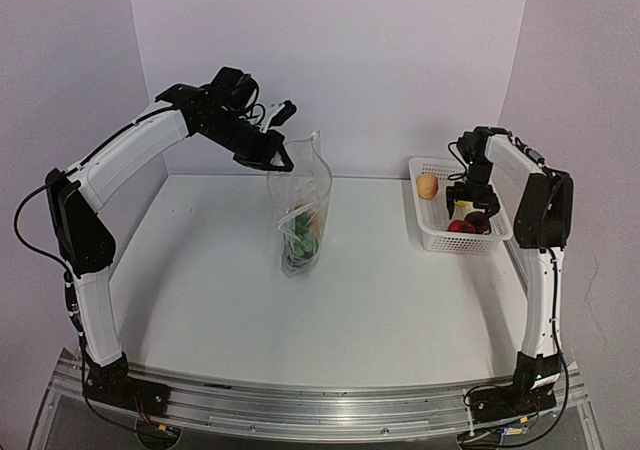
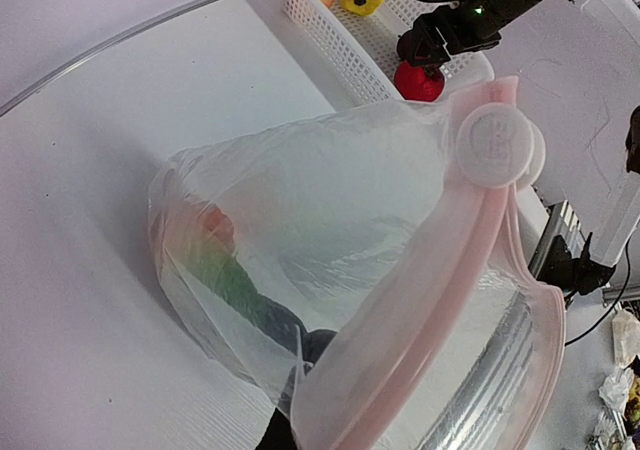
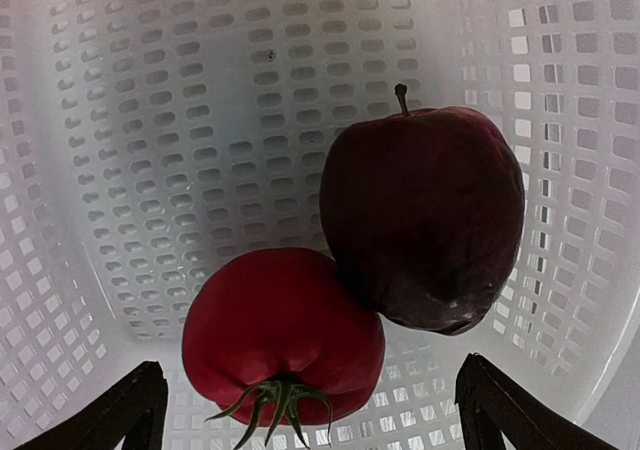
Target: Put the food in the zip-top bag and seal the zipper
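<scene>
Filling step: the left tool [image 1: 277,160] pinches the zip-top bag [image 1: 300,220] upright, left of the basket [image 1: 440,238]; the right tool [image 3: 315,410], wide open inside the basket, should next close on the tomato [image 3: 283,335].

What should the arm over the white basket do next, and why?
Probably lower the right pincer and close it on the red tomato. Its jaws stand wide open above the basket. The tomato lies roughly between them, beside a dark apple. The left pincer holds the zip-top bag up by its mouth, ready for more food.
</scene>
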Available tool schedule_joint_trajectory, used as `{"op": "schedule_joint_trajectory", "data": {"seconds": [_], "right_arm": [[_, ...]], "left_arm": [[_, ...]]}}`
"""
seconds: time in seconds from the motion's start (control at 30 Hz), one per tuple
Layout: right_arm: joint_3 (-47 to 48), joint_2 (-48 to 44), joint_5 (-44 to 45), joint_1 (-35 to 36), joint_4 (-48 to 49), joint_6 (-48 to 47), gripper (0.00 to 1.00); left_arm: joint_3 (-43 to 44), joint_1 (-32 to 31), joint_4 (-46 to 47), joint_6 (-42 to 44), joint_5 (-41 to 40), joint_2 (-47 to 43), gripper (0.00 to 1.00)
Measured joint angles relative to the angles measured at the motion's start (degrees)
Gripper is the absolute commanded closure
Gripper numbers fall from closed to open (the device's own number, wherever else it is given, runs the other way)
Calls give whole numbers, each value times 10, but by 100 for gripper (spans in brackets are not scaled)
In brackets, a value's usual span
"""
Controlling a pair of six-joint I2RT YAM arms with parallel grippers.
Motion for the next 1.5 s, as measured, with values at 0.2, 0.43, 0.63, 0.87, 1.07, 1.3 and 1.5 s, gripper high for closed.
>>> {"op": "schedule_joint_trajectory", "data": {"seconds": [0.2, 0.43, 0.63, 0.87, 1.07, 1.3, 1.5], "right_arm": [[-3, 19, -37, -4, -6, 11, 10], [-7, 20, -54, -2, -8, 28, 11], [-23, 29, -47, -2, -8, 28, 18], [-19, 41, -39, -2, -10, 26, 50], [-7, 41, -32, -2, -11, 21, 66], [34, 12, -51, 0, -12, 19, 74], [57, -126, -96, 34, 14, 14, 77]], "left_arm": [[0, 0, 0, 2, 0, 0, 100], [0, 0, 0, 2, 0, 2, 100], [0, 0, 0, 2, 0, 2, 100], [0, 0, 0, 2, 0, 2, 100], [0, 0, 0, 2, 0, 2, 100], [0, 0, 0, 2, 0, 2, 100], [0, 0, 0, 2, 0, 2, 100]]}}
